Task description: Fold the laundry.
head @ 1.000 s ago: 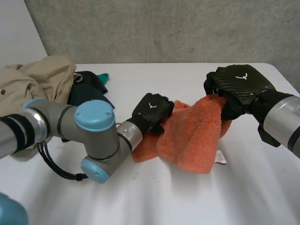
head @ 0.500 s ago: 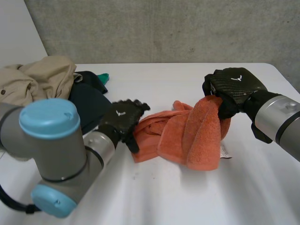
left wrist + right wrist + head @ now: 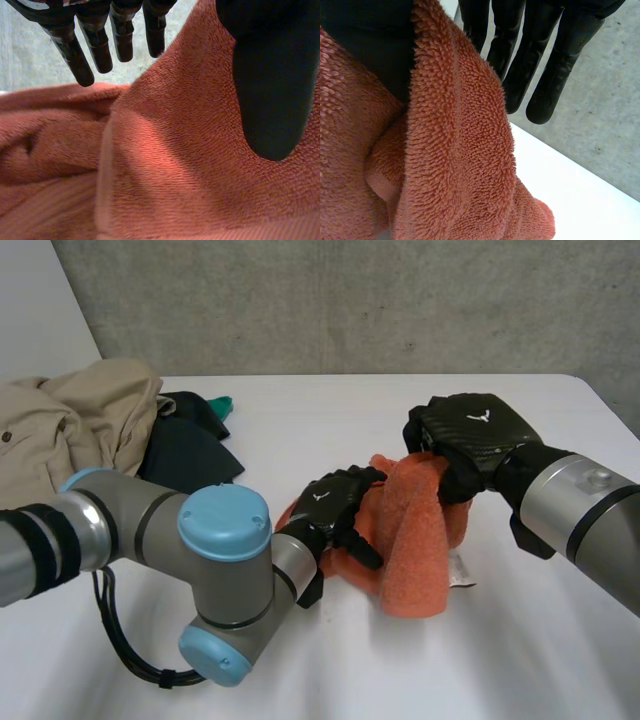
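where the head view has the right hand (image 3: pixel 468 435) bunched over the raised top of the one orange towel (image 3: pixel 412 550), mid-way across the white table (image 3: pixel 300 405), the right wrist view adds that the cloth is nipped between thumb (image 3: pixel 370 45) and straight fingers (image 3: pixel 555 65). the left hand (image 3: pixel 335 503) lies on the towel's left side; its wrist view has the fingers (image 3: pixel 82 55) straight and held apart from the thumb (image 3: pixel 270 90), clamping nothing. two hands, one towel. one heap at the table's left: a beige jacket (image 3: pixel 70 420), a dark garment (image 3: pixel 185 455), a green scrap (image 3: pixel 219 403).
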